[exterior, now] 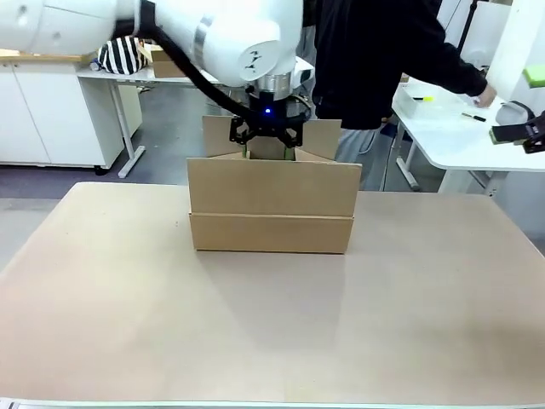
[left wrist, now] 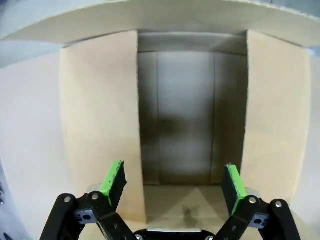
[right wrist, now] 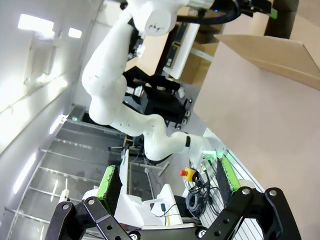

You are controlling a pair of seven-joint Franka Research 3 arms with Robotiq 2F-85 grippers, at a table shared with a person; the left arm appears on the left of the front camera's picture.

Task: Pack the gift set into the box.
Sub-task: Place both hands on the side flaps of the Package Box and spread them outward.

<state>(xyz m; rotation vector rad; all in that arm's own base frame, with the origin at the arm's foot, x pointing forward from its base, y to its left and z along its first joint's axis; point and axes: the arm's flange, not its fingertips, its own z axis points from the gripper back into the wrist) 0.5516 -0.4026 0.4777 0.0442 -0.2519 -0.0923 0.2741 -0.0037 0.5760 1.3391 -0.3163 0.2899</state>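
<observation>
While the box [exterior: 271,213] sits near the middle of the tan table [exterior: 102,298], a little toward the far side, its near flap [exterior: 272,186] stands upright and hides the inside from the front camera. Seen from the left wrist camera, the box opens straight below. Two pale side flaps [left wrist: 100,115] fold outward to either side, and another flap runs across the top of the picture. The shaded floor [left wrist: 185,115] between them shows two straight seams and a soft shadow. The left gripper [left wrist: 172,177] hangs over that opening with its green pads [left wrist: 114,181] spread wide apart and nothing between them. In the front view it points down just behind the upright flap, under a wrist ring with a small blue light [exterior: 267,111]. It is carried by the left arm [exterior: 213,34], which comes in from the upper left. The right gripper [right wrist: 167,175] is likewise spread wide and holds nothing. Its camera is rolled, so the tabletop and a corner of the box tilt across the upper right of its picture. The left arm rises beyond them, and a red button [right wrist: 184,172] sits among cables past the table's edge. In the front view this gripper is at the right edge, raised above the table and well apart from the box. Behind the box, at the far side, a person [exterior: 375,51] in a dark top stands with one hand [exterior: 485,95] reaching to a white side table [exterior: 443,136].
</observation>
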